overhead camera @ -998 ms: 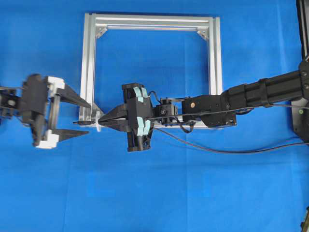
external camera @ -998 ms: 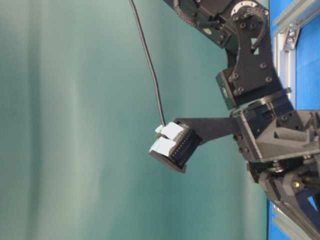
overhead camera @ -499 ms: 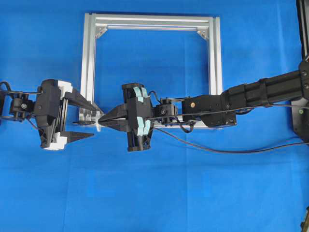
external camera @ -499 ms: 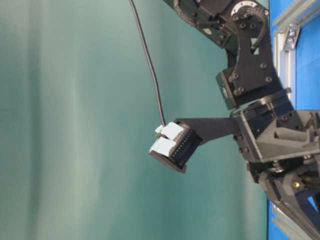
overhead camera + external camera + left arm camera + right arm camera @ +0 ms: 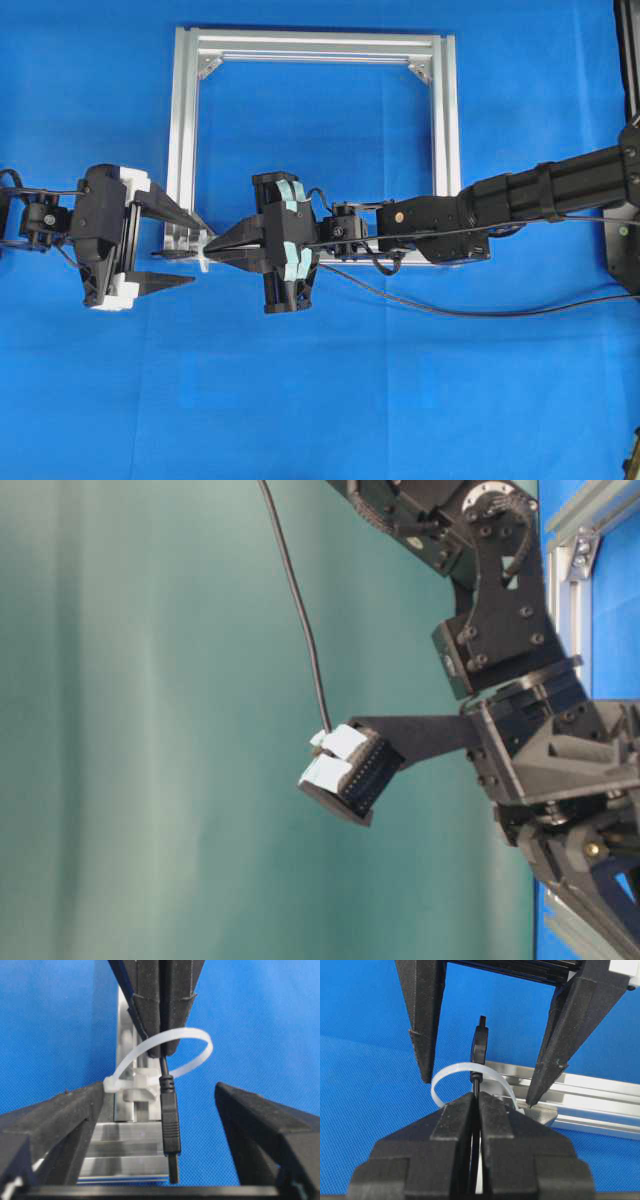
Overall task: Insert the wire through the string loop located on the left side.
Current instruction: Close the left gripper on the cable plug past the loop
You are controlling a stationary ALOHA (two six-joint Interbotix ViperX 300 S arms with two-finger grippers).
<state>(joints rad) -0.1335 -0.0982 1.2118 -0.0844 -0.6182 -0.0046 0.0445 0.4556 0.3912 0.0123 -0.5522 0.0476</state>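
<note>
Right gripper (image 5: 476, 1105): nearest item in the right wrist view. Jaws pressed together on the wire (image 5: 476, 1091), pinching it just behind the plug.

Wire: thin black cable ending in a moulded plug (image 5: 170, 1125) with a short metal tip. Judged light and limp along its run, which trails slack across the table (image 5: 330, 400); only the short stub ahead of the pinch holds straight. The moulded plug body is the stiffest and widest section, so probably the best place to take hold. The cord behind it would likely bend or slip.

String loop (image 5: 167, 1055): thin white plastic band arching out from the corner of the aluminium frame (image 5: 310, 45). Judged springy and easily deflected; a sideways pull on the wire could flatten or twist it. The plug has passed through the loop and stands clear on its far side.

Left gripper (image 5: 160, 248): farthest item in that view, facing the plug. Fingers (image 5: 55, 1120) spread wide, one either side of the plug, not touching it; nothing held.

Position: lower left corner of the frame in the overhead view.
</note>
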